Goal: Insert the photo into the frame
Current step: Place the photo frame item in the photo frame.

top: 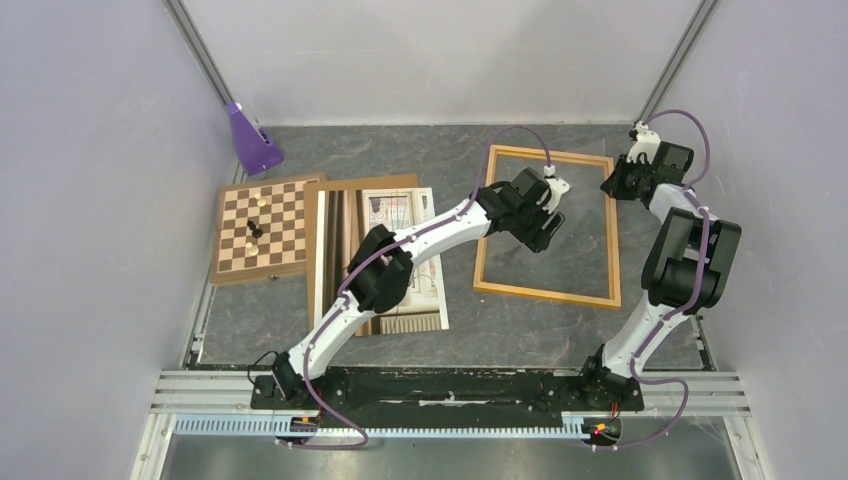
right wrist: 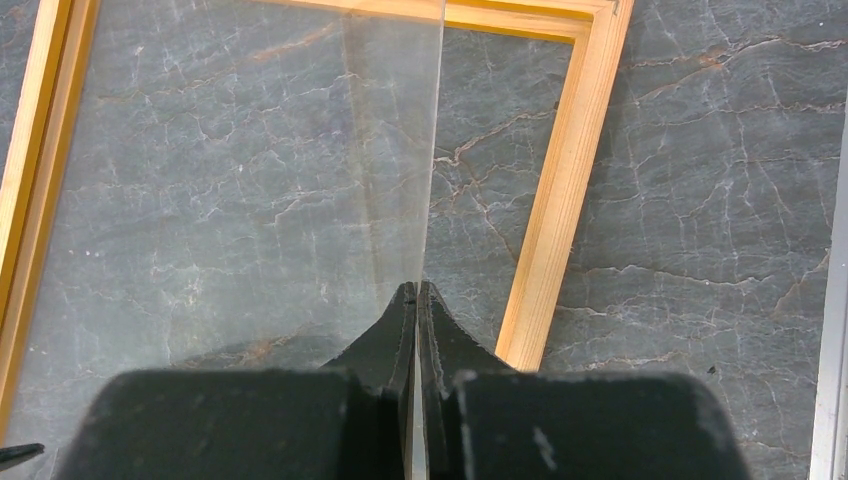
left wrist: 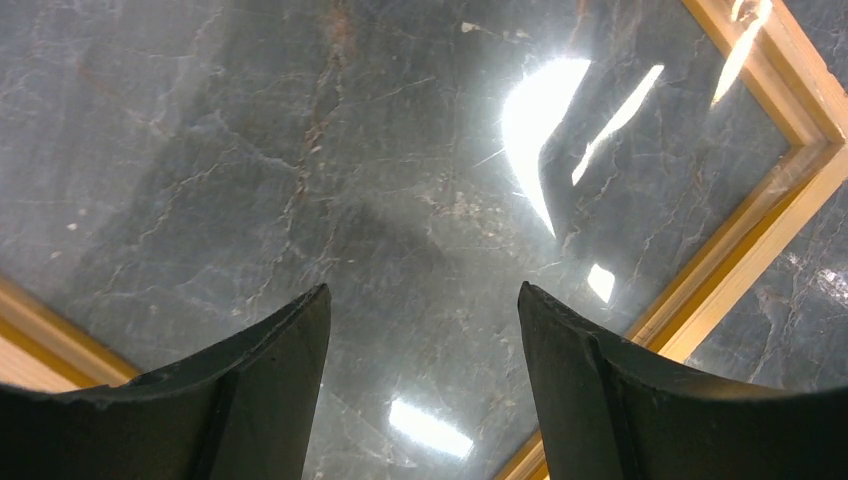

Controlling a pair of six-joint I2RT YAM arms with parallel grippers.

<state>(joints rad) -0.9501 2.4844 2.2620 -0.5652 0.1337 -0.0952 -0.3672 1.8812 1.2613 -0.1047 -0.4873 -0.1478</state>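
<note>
The light wooden frame [top: 548, 293] lies flat on the grey marble table at the right, with no back in it and the table showing through. The photo [top: 398, 214] lies left of it on a brown backing board, partly hidden under my left arm. My left gripper [top: 543, 224] hovers open over the frame's inside; in the left wrist view its fingers [left wrist: 290, 340] stand wide apart above a glossy clear pane [left wrist: 540, 130], with a frame corner [left wrist: 800, 150] at the right. My right gripper [right wrist: 416, 287] is shut on the edge of that clear pane [right wrist: 250, 180], beside the frame's rail [right wrist: 565, 190].
A brown-and-white chessboard [top: 262, 228] with a few pieces sits at the left, touching the brown backing board [top: 365, 185]. A purple object [top: 250, 140] stands in the back left corner. White walls close in the table on three sides.
</note>
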